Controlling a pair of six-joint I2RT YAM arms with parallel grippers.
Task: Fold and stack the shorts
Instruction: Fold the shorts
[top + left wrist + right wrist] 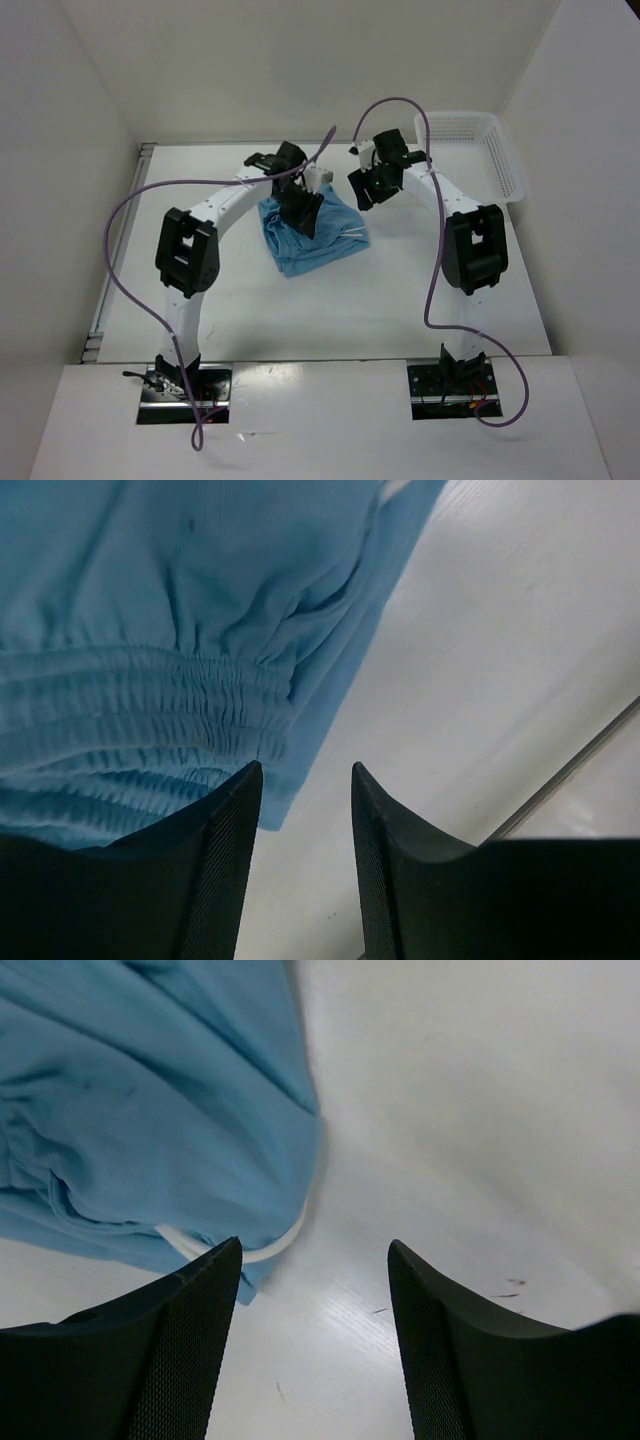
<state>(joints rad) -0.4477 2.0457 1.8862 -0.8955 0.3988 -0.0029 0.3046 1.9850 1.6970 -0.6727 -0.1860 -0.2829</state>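
White desk [300, 310], boxed in by plain white walls on three sides. A white mesh basket [505, 165] sits at the far right corner. A purple cable [120, 250] loops off each arm.

Shorts [315, 240]: light blue, lying in a folded, slightly rumpled bundle on the desk, near mid-desk and a little toward the far side, between the two arms. The gathered waistband [150, 690] is visible in the left wrist view. A thin white drawstring [270, 1255] pokes out from under the fabric edge on the side facing the right arm.

Left end effector [305, 775]: over the far part of the shorts, pointing down. Fingers apart; the gap shows bare desk and a corner of blue fabric. Nothing gripped. Whether a fingertip touches the cloth cannot be told.

Right end effector [313, 1250]: just beside the shorts' right edge, over bare desk. Fingers wide apart, nothing between them; the fabric edge and drawstring loop lie just ahead of its left finger [190, 1330].
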